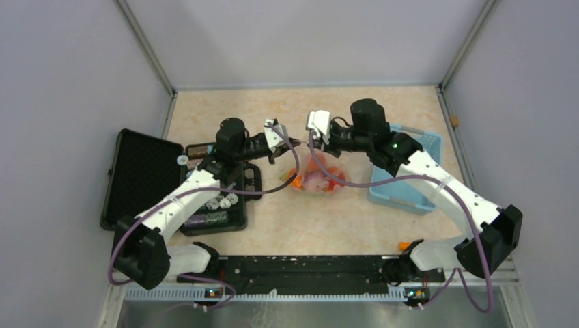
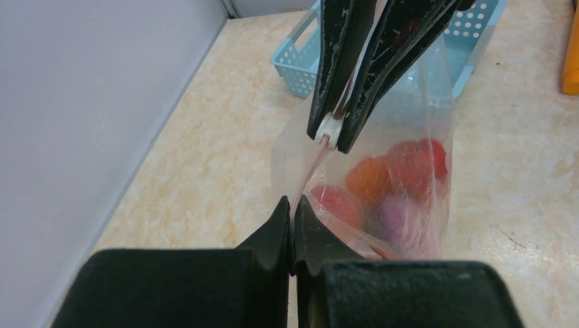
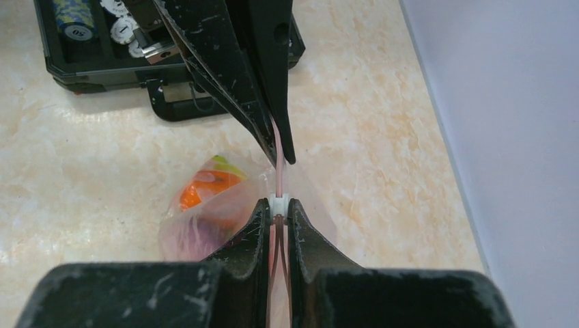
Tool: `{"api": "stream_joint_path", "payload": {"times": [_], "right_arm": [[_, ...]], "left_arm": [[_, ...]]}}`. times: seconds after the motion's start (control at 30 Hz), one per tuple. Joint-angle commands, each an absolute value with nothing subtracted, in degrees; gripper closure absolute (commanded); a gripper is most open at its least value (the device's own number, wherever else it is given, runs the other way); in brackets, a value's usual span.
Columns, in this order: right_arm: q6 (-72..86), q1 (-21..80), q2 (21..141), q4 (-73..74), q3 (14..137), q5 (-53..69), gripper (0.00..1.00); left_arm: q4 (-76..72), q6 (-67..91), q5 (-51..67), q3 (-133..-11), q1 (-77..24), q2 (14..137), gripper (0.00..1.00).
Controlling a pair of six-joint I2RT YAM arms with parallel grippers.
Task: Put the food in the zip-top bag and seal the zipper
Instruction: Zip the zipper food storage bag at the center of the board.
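Observation:
The clear zip-top bag [image 1: 319, 176] hangs between my two grippers above the table, with toy fruits [image 2: 392, 179] inside: orange, red and pink pieces. They also show in the right wrist view [image 3: 205, 195]. My left gripper [image 2: 293, 205] is shut on the end of the pinkish-red zipper strip [image 2: 306, 174]. My right gripper [image 3: 278, 205] is shut on the white slider [image 3: 279, 203]. The slider also shows in the left wrist view [image 2: 330, 130]. Between the right fingers, behind the slider, the two strip tracks are apart.
A light-blue basket [image 1: 408, 171] sits on the table right of the bag. An open black case [image 1: 147, 179] with round tokens [image 1: 222, 201] lies to the left. Grey walls enclose the table on three sides.

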State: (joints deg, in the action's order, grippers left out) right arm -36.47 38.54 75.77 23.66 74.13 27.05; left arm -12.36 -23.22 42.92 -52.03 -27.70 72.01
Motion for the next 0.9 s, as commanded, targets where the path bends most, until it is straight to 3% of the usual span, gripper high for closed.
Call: {"api": "stream_joint_path", "payload": {"times": [0.0,0.87], "right_arm": [[-35.8,36.2,71.3,29.0,72.5,22.7,1.00],[-33.6,32.7,64.9,33.5,68.2,18.1,1.00]], "left_arm": [[-12.3,-24.3,37.5,-52.8,-26.3,69.6,1.00],[-12.8,-24.7,30.5,-51.5,-26.2,67.2,1.00]]}}
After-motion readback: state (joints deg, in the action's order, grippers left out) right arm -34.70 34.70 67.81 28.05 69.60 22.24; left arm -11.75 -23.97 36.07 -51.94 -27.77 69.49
